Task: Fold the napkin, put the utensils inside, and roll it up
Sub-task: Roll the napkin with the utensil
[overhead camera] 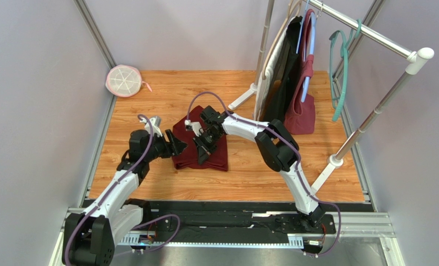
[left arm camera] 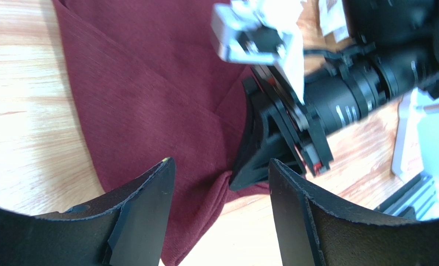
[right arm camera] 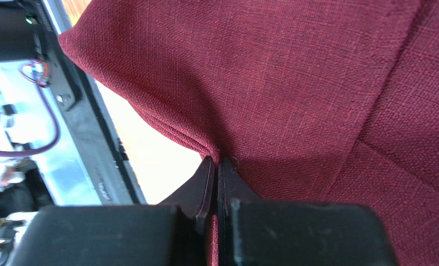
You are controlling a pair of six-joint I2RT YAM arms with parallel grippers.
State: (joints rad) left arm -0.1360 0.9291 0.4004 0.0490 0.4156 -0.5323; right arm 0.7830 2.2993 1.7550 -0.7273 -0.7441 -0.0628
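Bare wooden tabletop [overhead camera: 149,177] lies open left of and nearer than the napkin [overhead camera: 216,158]; the bag-hung clothes rack [overhead camera: 382,36] crowds its far right.

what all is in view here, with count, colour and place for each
napkin: 1, dark red, partly folded, middle of the table
utensils: none in view
round mesh disc: 1, white with pink rim, far left corner
rack: 1, white and metal, right side
burgundy bag: 1, hanging on the rack
black hanging piece: 1, on the rack, left of the burgundy bag
cream hanging piece: 1, on the rack, leftmost
teal hanger: at least 1, on the rack's rail
table: 1, wood-coloured
left claw: 1, black, open over the napkin's edge
right claw: 1, black, shut on a napkin fold
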